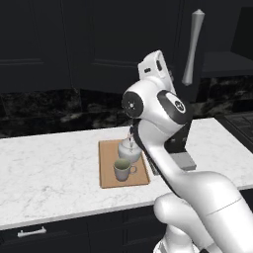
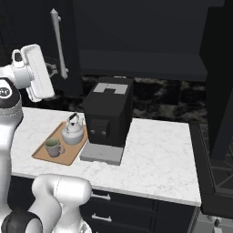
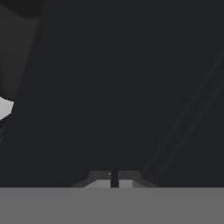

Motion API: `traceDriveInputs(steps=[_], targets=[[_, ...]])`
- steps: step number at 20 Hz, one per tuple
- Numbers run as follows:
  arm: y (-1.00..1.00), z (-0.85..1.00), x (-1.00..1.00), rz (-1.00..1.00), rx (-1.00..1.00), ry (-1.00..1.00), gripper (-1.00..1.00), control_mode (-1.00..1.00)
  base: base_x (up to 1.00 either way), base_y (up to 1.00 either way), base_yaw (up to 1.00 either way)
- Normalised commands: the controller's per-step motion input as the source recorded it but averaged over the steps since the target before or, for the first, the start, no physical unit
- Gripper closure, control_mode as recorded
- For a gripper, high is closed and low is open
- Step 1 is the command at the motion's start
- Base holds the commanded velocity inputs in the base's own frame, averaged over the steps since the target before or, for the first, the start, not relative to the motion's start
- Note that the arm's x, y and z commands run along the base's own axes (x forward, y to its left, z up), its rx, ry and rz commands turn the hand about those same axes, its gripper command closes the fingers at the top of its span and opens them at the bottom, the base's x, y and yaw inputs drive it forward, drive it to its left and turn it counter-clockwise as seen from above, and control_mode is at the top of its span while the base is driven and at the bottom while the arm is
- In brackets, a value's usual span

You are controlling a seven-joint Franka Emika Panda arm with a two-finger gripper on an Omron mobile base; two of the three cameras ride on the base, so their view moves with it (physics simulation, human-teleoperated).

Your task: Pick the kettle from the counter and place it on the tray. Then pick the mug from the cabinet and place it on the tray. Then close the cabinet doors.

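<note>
The white-silver kettle (image 1: 129, 149) (image 2: 73, 132) and the grey-green mug (image 1: 122, 169) (image 2: 53, 147) stand side by side on the wooden tray (image 1: 106, 179) (image 2: 68, 153), which lies on the marble counter (image 1: 49, 163). My gripper (image 3: 114, 178) is raised high, close against a near-black cabinet door (image 3: 109, 87), and its fingertips are together with nothing between them. The hand sits just left of that door's long silver handle (image 1: 192, 47) (image 2: 59, 43). Right of the handle, the cabinet (image 2: 136, 63) shows its inner shelf. Another door (image 2: 219, 91) stands open at the far right.
A black boxy coffee machine (image 2: 109, 116) (image 1: 180, 141) with a grey drip plate stands right of the tray. Dark drawers with a silver pull (image 1: 32, 231) run under the counter. A dark stove top (image 2: 218, 177) borders the counter's right end.
</note>
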Motion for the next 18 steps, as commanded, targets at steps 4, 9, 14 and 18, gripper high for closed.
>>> traceDriveInputs(steps=[4, 9, 14, 18], targets=[[-0.47, -0.07, 0.53, 0.0, 0.0, 0.0, 1.0, -1.0, 0.0, 0.0, 0.0], [-0.21, 0.0, 0.6, 0.0, 0.06, 0.0, 1.0, -1.0, 0.0, 0.0, 0.0], [-0.19, 0.0, 0.56, 0.0, 0.1, 0.0, 1.0, -1.0, 0.0, 0.0, 0.0], [-0.11, 0.0, 0.56, 0.0, 0.09, 0.0, 1.0, -1.0, 0.0, 0.0, 0.0]])
